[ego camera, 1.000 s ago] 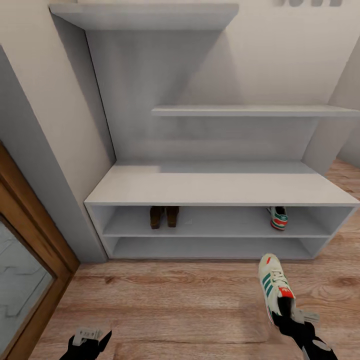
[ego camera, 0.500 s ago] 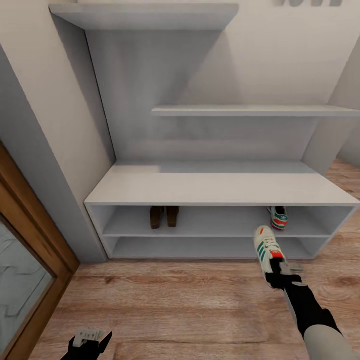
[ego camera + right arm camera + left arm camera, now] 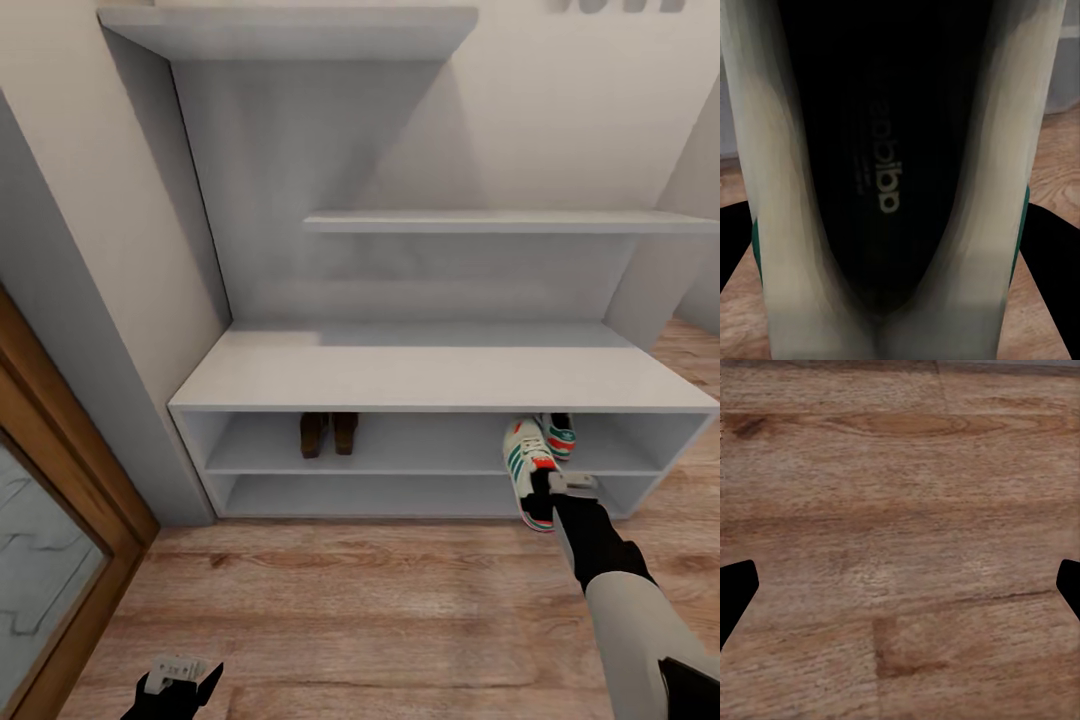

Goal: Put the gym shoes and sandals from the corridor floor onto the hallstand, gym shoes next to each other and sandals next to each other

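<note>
The sneaker point(image 3: 527, 470) has been carried forward by the right end effector point(image 3: 548, 487), from over the floor point(image 3: 380, 610) to the rack's point(image 3: 440, 380) upper bay, beside the shelved sneaker point(image 3: 558, 434).

We see the upper bay of the shoe rack point(image 3: 440, 385) wide open between the two sandals point(image 3: 328, 433) at its left and the parked sneaker point(image 3: 558, 434) at its right; the right gripper point(image 3: 548, 487) and its held sneaker point(image 3: 526, 468) sit just beside that parked one at the bay mouth. The lower bay is bare along its visible length, and the bench top and floating shelf point(image 3: 500, 222) are clear surfaces. We have bare floor point(image 3: 380, 610) in front of the rack, with the door frame point(image 3: 60, 480) closing off the left side.
</note>
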You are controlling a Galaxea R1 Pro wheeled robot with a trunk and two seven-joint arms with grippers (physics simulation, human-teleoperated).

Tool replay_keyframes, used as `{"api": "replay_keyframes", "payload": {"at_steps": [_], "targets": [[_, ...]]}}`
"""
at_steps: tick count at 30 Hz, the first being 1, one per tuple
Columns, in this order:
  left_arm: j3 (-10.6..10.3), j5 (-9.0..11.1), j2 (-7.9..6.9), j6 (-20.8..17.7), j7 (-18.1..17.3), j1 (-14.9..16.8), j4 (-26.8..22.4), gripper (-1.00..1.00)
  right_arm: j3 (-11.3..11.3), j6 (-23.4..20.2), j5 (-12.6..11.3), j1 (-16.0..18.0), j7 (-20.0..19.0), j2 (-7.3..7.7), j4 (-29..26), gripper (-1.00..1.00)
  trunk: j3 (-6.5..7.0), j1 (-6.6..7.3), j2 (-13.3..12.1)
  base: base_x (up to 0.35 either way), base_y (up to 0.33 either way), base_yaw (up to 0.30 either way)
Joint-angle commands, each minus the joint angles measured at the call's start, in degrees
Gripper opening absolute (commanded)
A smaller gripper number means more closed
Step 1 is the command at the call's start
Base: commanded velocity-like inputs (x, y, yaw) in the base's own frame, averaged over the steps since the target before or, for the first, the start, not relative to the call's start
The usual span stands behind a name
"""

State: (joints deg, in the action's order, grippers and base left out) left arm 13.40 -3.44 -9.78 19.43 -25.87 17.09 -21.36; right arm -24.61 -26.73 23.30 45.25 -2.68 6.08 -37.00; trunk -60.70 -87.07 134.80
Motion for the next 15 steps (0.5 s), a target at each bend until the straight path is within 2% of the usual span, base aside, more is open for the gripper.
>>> {"api": "replay_keyframes", "payload": {"at_steps": [1,11,15], "targets": [[0.48,-0.36,0.04,0.17,-0.41,0.05,0.03,1.00,-0.15,-0.26,0.49,0.07,-0.32,-0.05,-0.04,-1.00,-0.05,0.01,0.02,0.082,0.000,0.000],[0.55,-0.18,-0.13,0.17,-0.47,0.05,0.00,1.00,-0.09,-0.34,0.65,0.14,-0.48,-0.10,1.72,-1.00,-0.05,0.01,0.02,0.251,0.000,0.000],[0.54,-0.23,-0.19,0.25,-0.49,0.05,0.00,1.00,-0.09,-0.34,0.68,0.15,-0.41,-0.05,1.74,-1.00,-0.05,0.01,0.02,0.100,0.000,0.000]]}}
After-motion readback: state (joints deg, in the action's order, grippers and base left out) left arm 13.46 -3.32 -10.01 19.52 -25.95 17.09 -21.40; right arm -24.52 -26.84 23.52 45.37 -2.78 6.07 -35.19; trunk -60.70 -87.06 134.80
